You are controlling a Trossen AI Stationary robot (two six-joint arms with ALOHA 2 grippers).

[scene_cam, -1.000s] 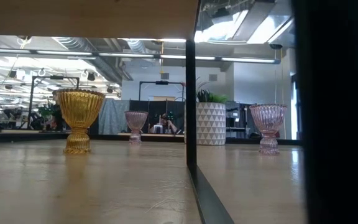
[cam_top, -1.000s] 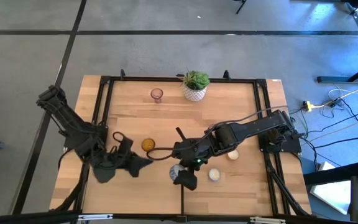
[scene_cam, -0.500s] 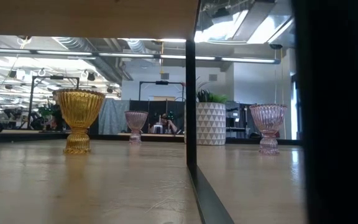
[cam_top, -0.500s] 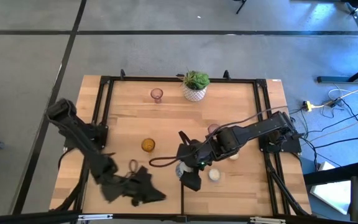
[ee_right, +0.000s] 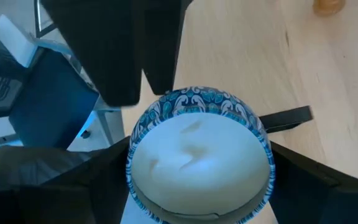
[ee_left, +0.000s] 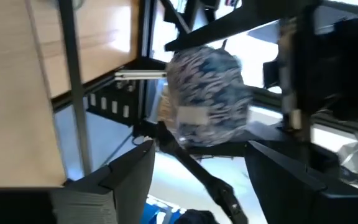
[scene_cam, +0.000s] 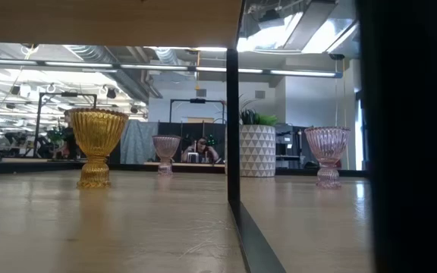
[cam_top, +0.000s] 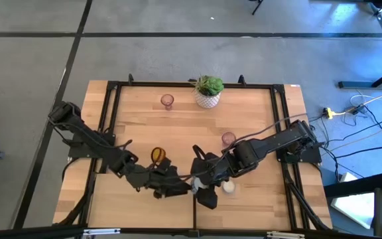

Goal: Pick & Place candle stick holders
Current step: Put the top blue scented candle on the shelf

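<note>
Item: blue-patterned candle stick holder point(ee_right: 201, 158), over the front half of the surface point(cam_top: 244, 113), clasped sidelong in the right hand point(cam_top: 203, 192); it lay directly ahead of the left hand point(ee_left: 197, 174), which stood spread wide, empty and just beside it.

High view looks straight down on the whole table point(cam_top: 244, 113); low view peers level across it (toward the room). Both wrist views sit close on one blue-patterned holder point(ee_right: 199, 155).
</note>
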